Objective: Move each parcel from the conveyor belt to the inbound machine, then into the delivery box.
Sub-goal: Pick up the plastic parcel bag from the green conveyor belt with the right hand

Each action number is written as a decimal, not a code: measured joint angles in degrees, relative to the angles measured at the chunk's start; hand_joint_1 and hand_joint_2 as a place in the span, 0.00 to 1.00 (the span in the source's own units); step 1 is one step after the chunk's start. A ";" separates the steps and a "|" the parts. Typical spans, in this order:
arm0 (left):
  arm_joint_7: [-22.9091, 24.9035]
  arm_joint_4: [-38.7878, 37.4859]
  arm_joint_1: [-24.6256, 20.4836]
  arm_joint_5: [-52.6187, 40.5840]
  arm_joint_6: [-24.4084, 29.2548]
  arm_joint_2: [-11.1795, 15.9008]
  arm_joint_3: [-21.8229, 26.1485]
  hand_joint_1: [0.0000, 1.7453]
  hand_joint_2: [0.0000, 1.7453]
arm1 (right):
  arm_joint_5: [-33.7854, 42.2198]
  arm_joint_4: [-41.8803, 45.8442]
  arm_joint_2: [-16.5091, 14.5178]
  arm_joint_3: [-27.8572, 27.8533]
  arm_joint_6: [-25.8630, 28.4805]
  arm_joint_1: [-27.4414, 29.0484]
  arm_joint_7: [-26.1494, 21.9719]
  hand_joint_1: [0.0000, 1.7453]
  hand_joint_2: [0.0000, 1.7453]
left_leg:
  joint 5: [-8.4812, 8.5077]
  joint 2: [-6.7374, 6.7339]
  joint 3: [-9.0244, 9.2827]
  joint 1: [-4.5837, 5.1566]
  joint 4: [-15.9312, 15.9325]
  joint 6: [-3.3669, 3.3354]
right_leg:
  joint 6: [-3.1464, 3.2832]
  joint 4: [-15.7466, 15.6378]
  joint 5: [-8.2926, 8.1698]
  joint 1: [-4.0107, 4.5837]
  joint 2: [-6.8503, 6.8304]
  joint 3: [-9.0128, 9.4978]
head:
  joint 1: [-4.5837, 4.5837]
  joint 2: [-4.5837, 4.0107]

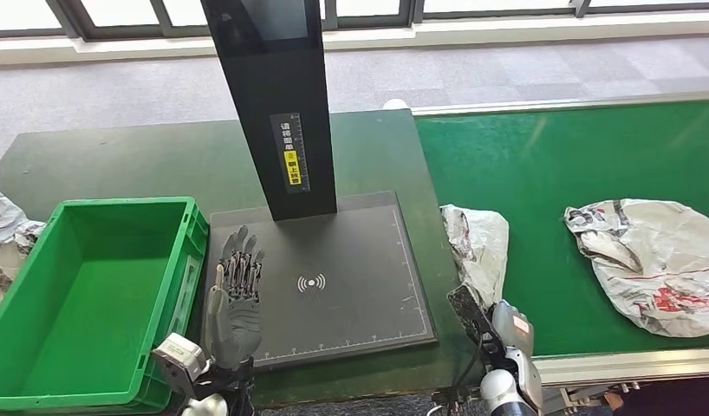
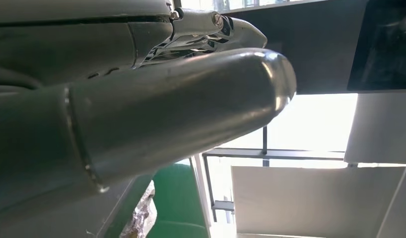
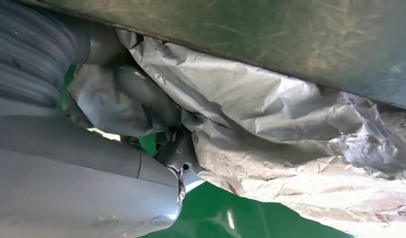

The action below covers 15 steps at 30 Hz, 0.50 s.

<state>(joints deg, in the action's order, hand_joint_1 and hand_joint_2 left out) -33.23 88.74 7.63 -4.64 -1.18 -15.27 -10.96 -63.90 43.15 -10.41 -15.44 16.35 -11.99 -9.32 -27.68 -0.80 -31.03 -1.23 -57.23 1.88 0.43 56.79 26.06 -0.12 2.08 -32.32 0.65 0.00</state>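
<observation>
Right wrist view: right hand (image 3: pixel 156 124) grips grey parcel (image 3: pixel 270 129) on conveyor belt (image 1: pixel 542 165); left hand (image 1: pixel 234 299) open; next, lift to inbound machine (image 1: pixel 334 286)

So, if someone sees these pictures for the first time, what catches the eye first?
Probably the black scanner column rising over the dark scan pad at the centre, with the empty green crate at its left. Next, two crumpled grey parcels on the green conveyor belt: the near parcel at the belt's edge, where the right hand closes on it, and the far parcel at the right.
</observation>
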 joint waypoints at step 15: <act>-1.26 -0.52 -0.14 -0.58 0.37 0.05 -0.05 0.00 0.00 | 24.28 2.21 -0.75 1.02 4.34 3.20 -17.92 1.00 1.00 | 0.15 -0.21 -0.10 -0.25 0.27 0.34 | 0.43 0.12 -0.13 0.20 0.21 -0.43 | 0.00 0.00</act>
<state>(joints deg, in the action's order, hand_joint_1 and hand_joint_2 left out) -34.49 88.22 7.49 -5.22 -0.81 -15.21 -11.02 -39.62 45.36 -11.16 -14.43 20.70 -8.79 -27.24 -27.53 -1.02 -31.14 -1.49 -56.97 2.22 0.86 56.91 25.93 0.09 2.29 -32.75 0.65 0.00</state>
